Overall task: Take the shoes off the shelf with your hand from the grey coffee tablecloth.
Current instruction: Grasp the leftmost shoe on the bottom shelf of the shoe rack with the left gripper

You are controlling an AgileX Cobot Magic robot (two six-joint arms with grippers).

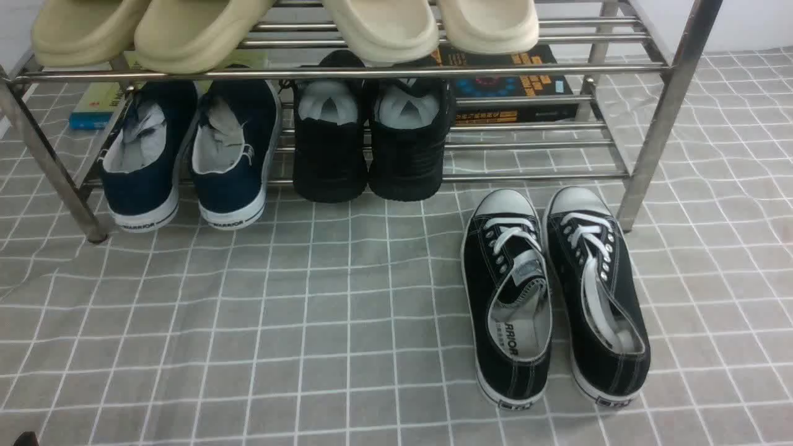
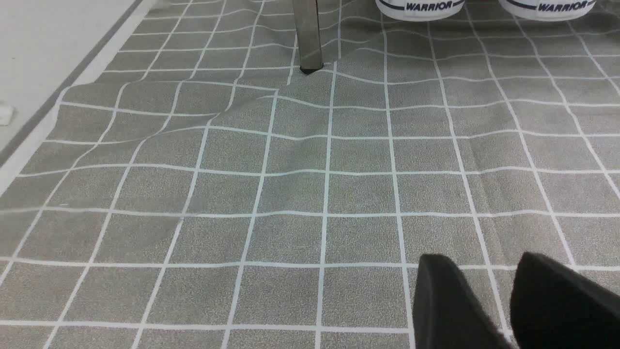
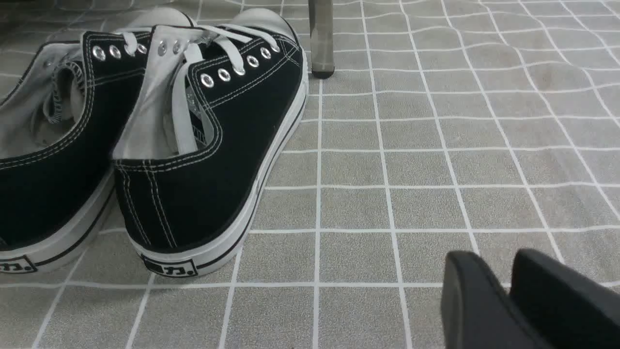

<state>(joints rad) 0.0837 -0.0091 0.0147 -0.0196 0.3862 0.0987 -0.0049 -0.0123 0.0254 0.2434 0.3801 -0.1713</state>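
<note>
Navy slip-ons: paired, heels outward, left end of lower tier, steel shelf, on gridded grey tablecloth.

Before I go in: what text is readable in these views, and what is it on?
"WARRIOR": heel rubber of both navy shoes.
"ARRIOR", first letter hidden: insole of the left black lace-up sneaker.
Heel patches on the lace-up pair: "回力".
Orange print on the dark book: too small to read.
</note>
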